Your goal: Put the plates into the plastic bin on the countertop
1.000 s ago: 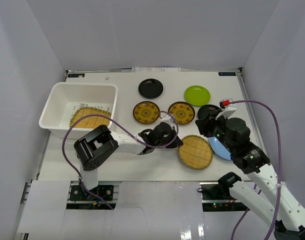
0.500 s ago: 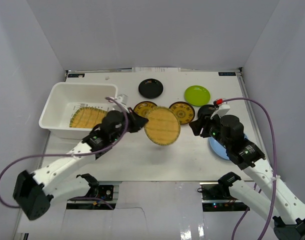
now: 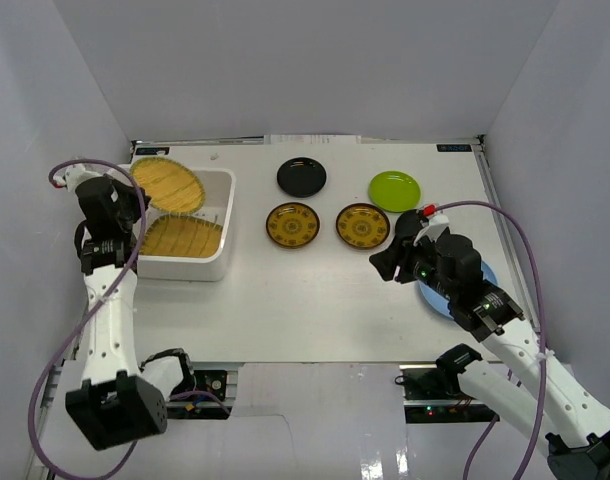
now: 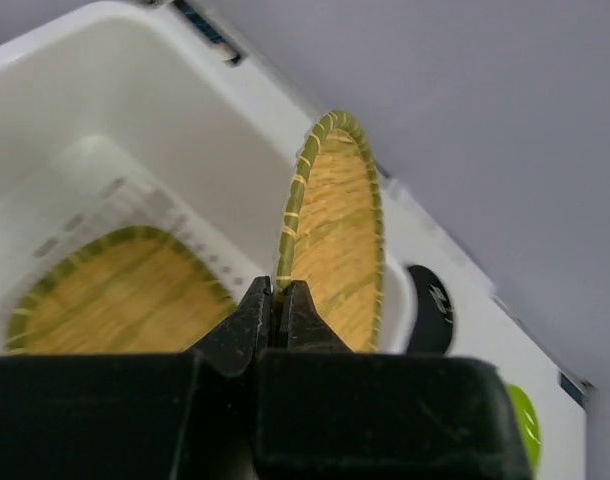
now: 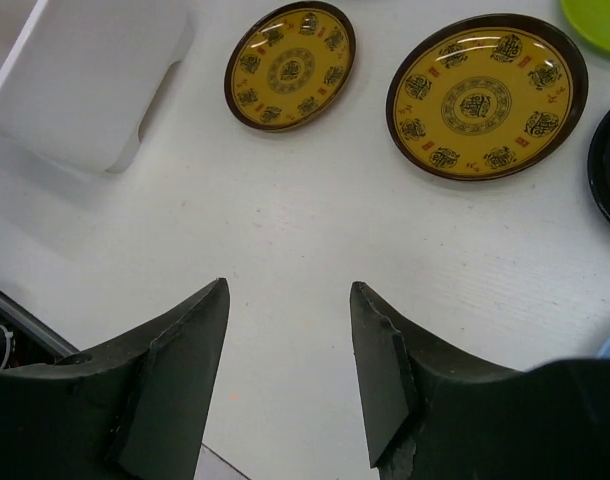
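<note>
Two woven bamboo trays matter here. One, the lower tray point(image 3: 185, 238), lies flat on the floor of the plastic bin point(image 3: 228, 222). The held tray point(image 4: 335, 235) is tilted, broad face up, above the bin's back part, upper left of the overhead frame, its rim clenched between the closed fingers of the left end effector point(image 4: 280, 300). I judge it light and stiff, with a rough weave that gives good friction, so a rim pinch suits it. Hung by one edge, though, it may swing on release. The patterned plates point(image 3: 292, 225), black plate point(image 3: 301, 177) and green plate point(image 3: 395, 190) at centre frame look glazed. They are probably heavier, slippery and breakable, and their low rims lie close to the desk point(image 3: 285, 300), hard to get a finger under. The right end effector point(image 5: 287, 290) hovers released and empty over bare desk, below the patterned pair. The desk is flat, white and smooth. Pale walls close in on three sides, and the left arm works tight beside one.
</note>
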Controlling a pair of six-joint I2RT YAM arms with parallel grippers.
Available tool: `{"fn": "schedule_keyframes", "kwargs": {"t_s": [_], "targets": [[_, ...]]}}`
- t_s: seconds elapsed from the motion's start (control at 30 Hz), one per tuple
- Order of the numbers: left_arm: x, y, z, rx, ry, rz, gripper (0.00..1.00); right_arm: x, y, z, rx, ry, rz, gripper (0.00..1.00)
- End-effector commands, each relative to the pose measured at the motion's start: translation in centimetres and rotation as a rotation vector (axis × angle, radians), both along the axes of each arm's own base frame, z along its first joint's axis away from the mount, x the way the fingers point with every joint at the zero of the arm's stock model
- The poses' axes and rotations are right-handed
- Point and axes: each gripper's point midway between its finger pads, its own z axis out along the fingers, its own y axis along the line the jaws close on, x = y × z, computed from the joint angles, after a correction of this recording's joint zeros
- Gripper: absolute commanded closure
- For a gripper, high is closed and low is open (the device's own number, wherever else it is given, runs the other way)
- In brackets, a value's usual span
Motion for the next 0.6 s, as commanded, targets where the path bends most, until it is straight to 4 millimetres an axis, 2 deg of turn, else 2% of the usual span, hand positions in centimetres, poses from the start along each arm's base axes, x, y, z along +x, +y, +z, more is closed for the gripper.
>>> {"fn": "schedule_keyframes", "kwargs": {"t_s": [0.0, 0.03, 0.07, 0.13, 0.27, 0.4, 0.47, 0.5, 0.53, 0.57], "targets": [[0.4, 2.0, -4.8, -0.120, 0.122, -0.016, 1.00, -0.2, 0.0, 0.1, -0.007, -0.029, 0.025, 0.42], [0.3, 2.1, -6.0, -0.134, 0.133, -0.008, 1.00, -0.3, -0.1, -0.2, -0.011, -0.030, 0.022, 0.42], [0.1, 2.4, -5.6, -0.131, 0.104, 0.009, 1.00, -0.4, -0.2, -0.4, -0.015, -0.027, 0.024, 0.42], [0.0, 3.9, -6.4, -0.126, 0.119, 0.081, 1.00, -0.5, -0.1, -0.9, -0.019, -0.017, 0.032, 0.42], [1.7, 4.8, -9.9, -0.137, 0.215, 0.088, 1.00, -0.7, 0.5, -2.3, -0.011, 0.008, 0.061, 0.42], [2.6, 4.8, -11.7, -0.148, 0.258, 0.068, 0.99, -0.5, 0.3, -3.0, -0.025, 0.023, 0.047, 0.42], [2.6, 4.3, -11.9, -0.152, 0.253, 0.043, 0.77, -0.2, 0.0, -3.5, -0.042, 0.033, 0.022, 0.41], [2.5, 4.2, -11.5, -0.149, 0.237, 0.037, 0.46, -0.1, -0.2, -3.7, -0.050, 0.039, 0.011, 0.41], [2.4, 4.0, -11.4, -0.152, 0.228, 0.034, 0.33, 0.0, -0.2, -4.1, -0.058, 0.050, 0.005, 0.40], [2.3, 3.6, -11.4, -0.156, 0.216, 0.015, 0.25, 0.3, -0.6, -4.7, -0.071, 0.061, -0.022, 0.39]]}}
